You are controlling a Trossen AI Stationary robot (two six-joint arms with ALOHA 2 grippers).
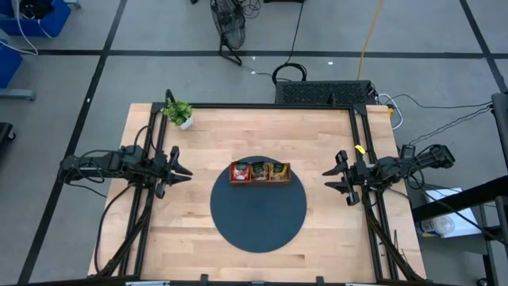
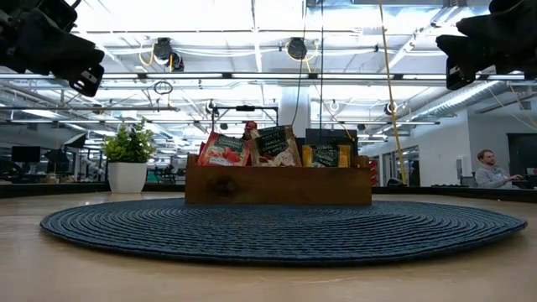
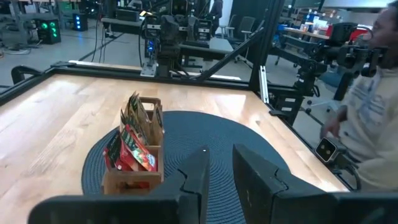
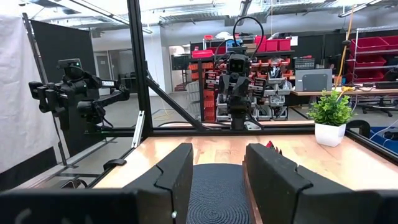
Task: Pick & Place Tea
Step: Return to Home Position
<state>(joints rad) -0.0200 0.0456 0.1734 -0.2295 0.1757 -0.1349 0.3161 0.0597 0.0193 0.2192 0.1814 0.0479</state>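
Table centre: tea upright in tray, well apart from left pincer and right pincer, both spread.

The tea sachets stand on edge, leaning slightly, in a wooden tray midway between the left gripper and right gripper, well apart from both sets of jaws. The red sachets fill the compartment nearest the left jaws. The beige-and-green sachets fill the middle, and the orange sachets the one nearest the right jaws.
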